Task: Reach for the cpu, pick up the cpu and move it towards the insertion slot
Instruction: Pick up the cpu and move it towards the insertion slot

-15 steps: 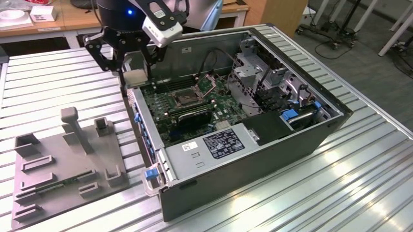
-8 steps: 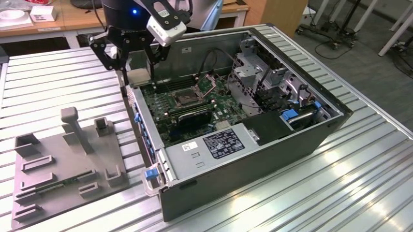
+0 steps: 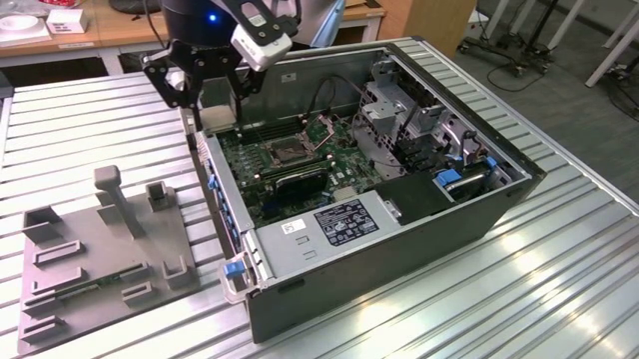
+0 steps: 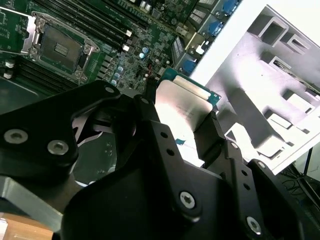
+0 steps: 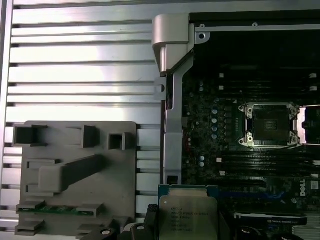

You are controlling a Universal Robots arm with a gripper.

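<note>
My gripper [image 3: 218, 111] is shut on the cpu [image 3: 221, 117], a flat silvery square chip. It hangs above the case's wall, at the exterior view's left of the open computer case. In both wrist views the cpu [image 4: 182, 102] [image 5: 187, 215] sits clamped between the black fingers [image 4: 212, 137], its metal top showing. The insertion slot [image 3: 283, 153] is a silver-framed square socket with a dark centre on the green board. It lies inside the case, a short way from the chip, open and bare [image 4: 60, 47] [image 5: 270, 125].
The open computer case [image 3: 399, 224] lies on a slatted metal table [image 3: 90, 127]. A grey fixture plate [image 3: 100, 247] with raised blocks holds a narrow green circuit strip [image 5: 57, 209]. Long black memory slots [image 5: 250, 162] flank the socket. Cables and drive bays [image 3: 399, 120] crowd the far side.
</note>
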